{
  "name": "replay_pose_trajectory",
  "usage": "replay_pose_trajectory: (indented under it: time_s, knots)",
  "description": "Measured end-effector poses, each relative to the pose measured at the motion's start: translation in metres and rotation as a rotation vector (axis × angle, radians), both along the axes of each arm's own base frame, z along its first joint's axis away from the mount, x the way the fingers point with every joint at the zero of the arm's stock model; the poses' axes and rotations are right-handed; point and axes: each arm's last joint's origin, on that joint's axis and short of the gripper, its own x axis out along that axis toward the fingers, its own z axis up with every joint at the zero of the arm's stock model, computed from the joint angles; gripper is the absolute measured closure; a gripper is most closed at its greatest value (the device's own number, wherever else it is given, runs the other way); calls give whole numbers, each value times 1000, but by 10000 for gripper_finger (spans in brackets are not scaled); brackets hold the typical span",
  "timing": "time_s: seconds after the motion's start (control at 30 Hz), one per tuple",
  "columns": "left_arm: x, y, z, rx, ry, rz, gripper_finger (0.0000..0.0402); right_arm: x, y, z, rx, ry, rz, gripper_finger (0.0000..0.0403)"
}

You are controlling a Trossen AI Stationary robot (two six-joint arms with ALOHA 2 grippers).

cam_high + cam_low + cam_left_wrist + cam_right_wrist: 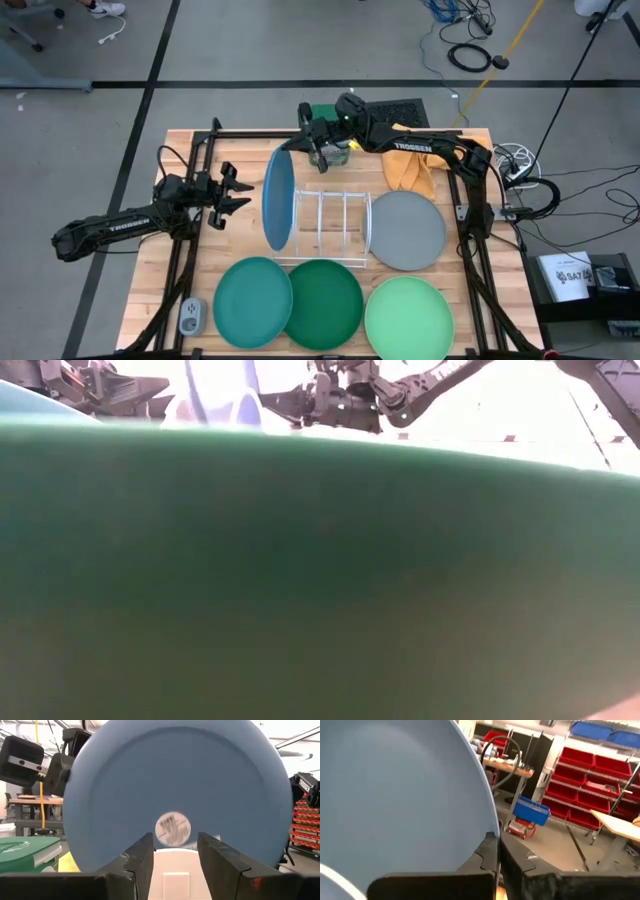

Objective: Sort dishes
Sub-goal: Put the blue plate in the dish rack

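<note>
The blue plate is standing on edge and filling most of the view, its back facing the camera. A round white sticker is sitting low on it, the print too blurred to read. The left claw is pointing at the plate with its two dark fingers spread apart, holding nothing. A green lidded tub is resting off to one side, perhaps on the counter.

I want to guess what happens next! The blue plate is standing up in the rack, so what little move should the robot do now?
Probably the right claw should open and let go. It pinches the blue plate's rim, and the plate already stands on edge at the wire rack's end. The left claw waits open beside it.
</note>
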Motion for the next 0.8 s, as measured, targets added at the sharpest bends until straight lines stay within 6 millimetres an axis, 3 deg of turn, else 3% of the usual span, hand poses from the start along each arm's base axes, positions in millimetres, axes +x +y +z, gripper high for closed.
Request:
replay_pose_trajectory:
  time_s: [0.8]
  knots:
    - [0,0,0,-2,0,0,248,-1,-1,-9,26,93,-8,403]
